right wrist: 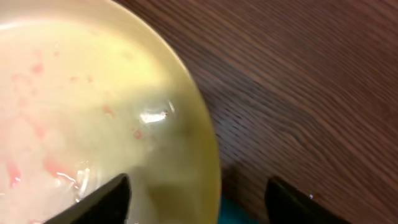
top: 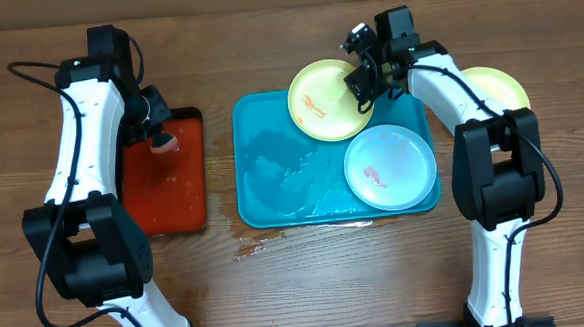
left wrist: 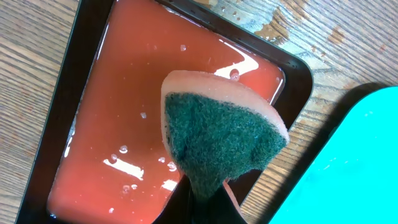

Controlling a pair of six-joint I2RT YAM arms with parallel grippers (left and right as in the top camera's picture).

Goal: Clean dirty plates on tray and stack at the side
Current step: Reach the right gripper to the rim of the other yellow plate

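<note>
A yellow-green plate [top: 321, 102] with red-orange smears lies at the back of the cyan tray [top: 263, 185], overlapping its far rim. A mint-green plate [top: 390, 166] with a faint red smear lies in the tray's right front. A second yellow-green plate [top: 500, 86] sits on the table to the right, partly hidden by the right arm. My right gripper [top: 362, 86] is open, its fingers [right wrist: 199, 200] on either side of the smeared plate's [right wrist: 93, 106] right rim. My left gripper [top: 159, 138] is shut on a sponge [left wrist: 221, 134] with a green scouring face, held over the red tray.
The red, black-rimmed tray [top: 163, 190] holds water [left wrist: 143, 124] and stands left of the cyan tray [left wrist: 348, 168]. Water pools in the cyan tray's middle. A small spill [top: 261, 247] wets the table in front of the cyan tray.
</note>
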